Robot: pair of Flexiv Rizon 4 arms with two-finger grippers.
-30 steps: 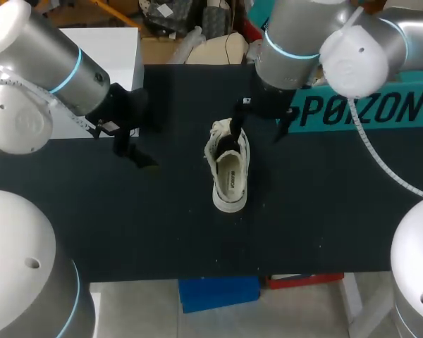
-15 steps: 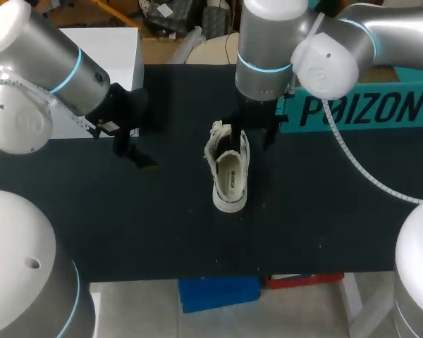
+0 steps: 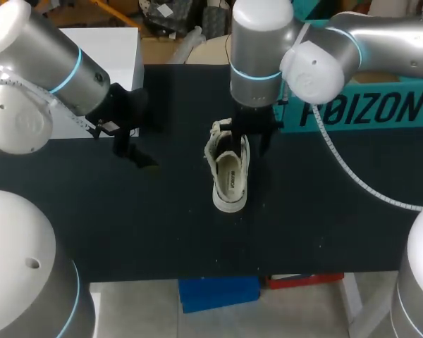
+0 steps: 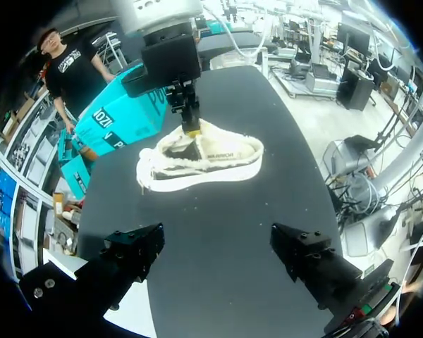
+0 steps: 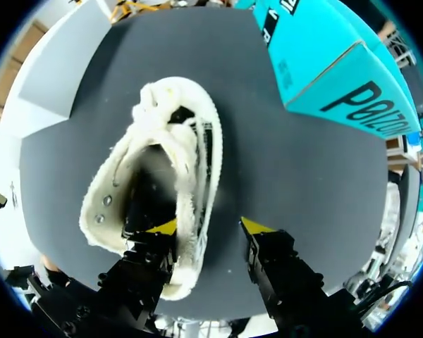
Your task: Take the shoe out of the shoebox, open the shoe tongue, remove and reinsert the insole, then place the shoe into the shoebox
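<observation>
A cream low-top shoe (image 3: 229,172) lies upright on the black mat, toe toward the back. My right gripper (image 3: 244,138) hangs over its laced front. In the right wrist view one yellow-tipped finger (image 5: 162,227) is inside the shoe (image 5: 162,169) and the other stands outside. The shoe's side wall sits between them, and a strip of mat shows beside the outer finger. My left gripper (image 3: 130,150) stands wide open left of the shoe, holding nothing. Its view shows the shoe (image 4: 201,158) ahead with the right gripper (image 4: 188,123) on it. The teal shoebox (image 3: 366,105) lies at the back right.
A white box (image 3: 116,46) stands at the table's back left, behind my left arm. Bare mat lies at the shoe's right side. Black mat (image 3: 162,232) runs in front of the shoe to the table's near edge.
My right arm has swung left and settled over the shoe's front, and its fingers have drawn closer together around the side wall. The left arm and the shoe have not moved.
</observation>
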